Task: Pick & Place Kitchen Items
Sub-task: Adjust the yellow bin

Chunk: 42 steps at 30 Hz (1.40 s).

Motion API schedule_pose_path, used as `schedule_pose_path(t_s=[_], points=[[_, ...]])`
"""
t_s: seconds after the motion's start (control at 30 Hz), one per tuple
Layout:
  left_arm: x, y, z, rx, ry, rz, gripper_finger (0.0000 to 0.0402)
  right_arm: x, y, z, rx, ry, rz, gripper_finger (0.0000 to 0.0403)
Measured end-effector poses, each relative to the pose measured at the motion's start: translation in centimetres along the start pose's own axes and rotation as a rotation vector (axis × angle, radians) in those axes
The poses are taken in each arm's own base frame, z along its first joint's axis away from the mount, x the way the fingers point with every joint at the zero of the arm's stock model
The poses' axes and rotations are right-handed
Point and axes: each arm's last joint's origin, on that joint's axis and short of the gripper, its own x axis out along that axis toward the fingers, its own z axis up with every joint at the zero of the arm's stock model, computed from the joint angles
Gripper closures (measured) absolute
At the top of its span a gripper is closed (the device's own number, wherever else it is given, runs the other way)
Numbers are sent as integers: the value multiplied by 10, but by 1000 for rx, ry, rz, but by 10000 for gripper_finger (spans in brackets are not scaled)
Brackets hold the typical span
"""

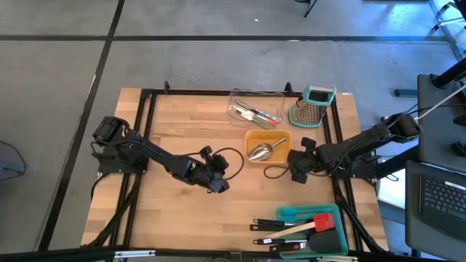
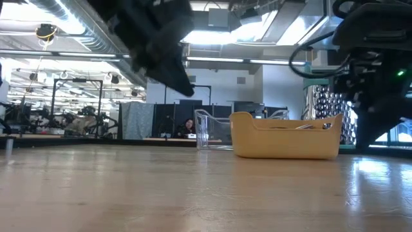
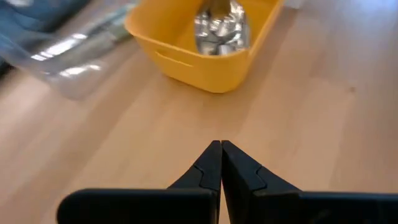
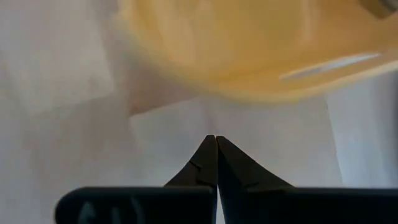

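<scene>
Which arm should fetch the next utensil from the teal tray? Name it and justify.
Right, probably. The right tool hangs shut and empty on the same side of the table as the teal tray with its utensils; the left tool, also shut, sits farther across the table.

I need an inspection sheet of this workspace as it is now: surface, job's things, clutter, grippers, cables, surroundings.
Surface: wooden table, bare in the middle.
Job's things: steel scoop in the orange tray; utensils in the clear tray; red spatula and black-handled tools at the teal tray.
Clutter: box grater, upright at the table's far right corner.
Grippers: left gripper shut, empty, over bare wood; right gripper shut, empty, beside the orange tray.
Cables: black cable loops at both wrists.
Surroundings: a person sits far behind.
</scene>
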Motion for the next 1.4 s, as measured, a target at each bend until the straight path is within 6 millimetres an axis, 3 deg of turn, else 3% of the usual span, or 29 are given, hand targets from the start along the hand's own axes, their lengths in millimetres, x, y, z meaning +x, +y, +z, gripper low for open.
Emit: schedule_pose_path(t_s=[0.27,0.47,0.83,1.4], points=[[24,19,-34,-139,-42,-185,400,10,-17,21,40,-108,106,403],[35,35,-44,-144,-31,-115,400,14,-27,37,49,-204,166,403],[57,64,-30,-149,-23,-93,400,21,-54,53,155,-291,119,403],[85,112,-6,-228,-58,-178,400,20,-58,58,191,-335,119,403]])
